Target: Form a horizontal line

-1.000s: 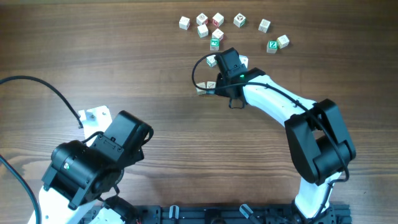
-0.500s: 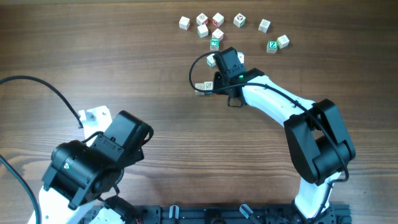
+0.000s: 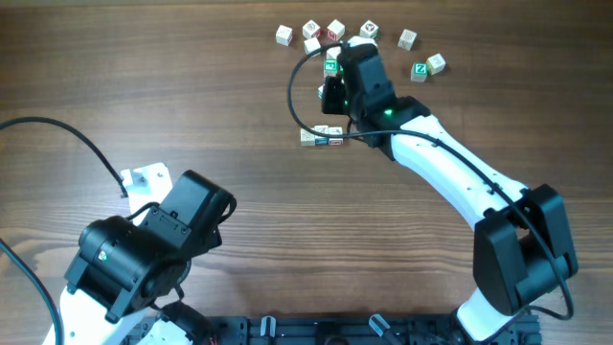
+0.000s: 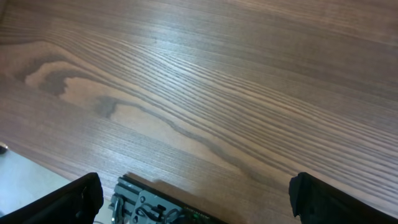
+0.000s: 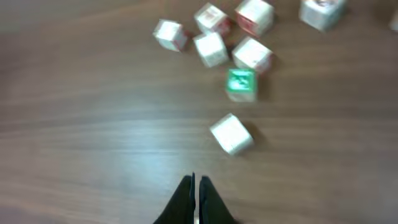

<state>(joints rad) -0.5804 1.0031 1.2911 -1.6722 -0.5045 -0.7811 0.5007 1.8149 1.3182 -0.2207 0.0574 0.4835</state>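
A short row of three small whitish cubes [image 3: 322, 136] lies on the wooden table, just left of my right arm; its middle cube has a blue edge. My right gripper [image 3: 332, 103] is beyond the row, shut and empty, and points toward the scattered cubes. In the right wrist view its shut fingertips [image 5: 196, 182] are just short of a plain white cube [image 5: 231, 134], with a green-printed cube [image 5: 240, 84] beyond; the row is out of that view. My left gripper [image 4: 196, 202] is open and empty over bare table at the near left.
Several loose cubes [image 3: 326, 38] with red and green prints are scattered at the far side, and two more [image 3: 426, 67] lie to the right. A black cable [image 3: 299, 101] loops beside the right wrist. A white bracket [image 3: 146, 176] sits by the left arm.
My right arm has swung away from the row toward the far scattered cubes, uncovering the cube at the row's right end. The left arm has not moved.
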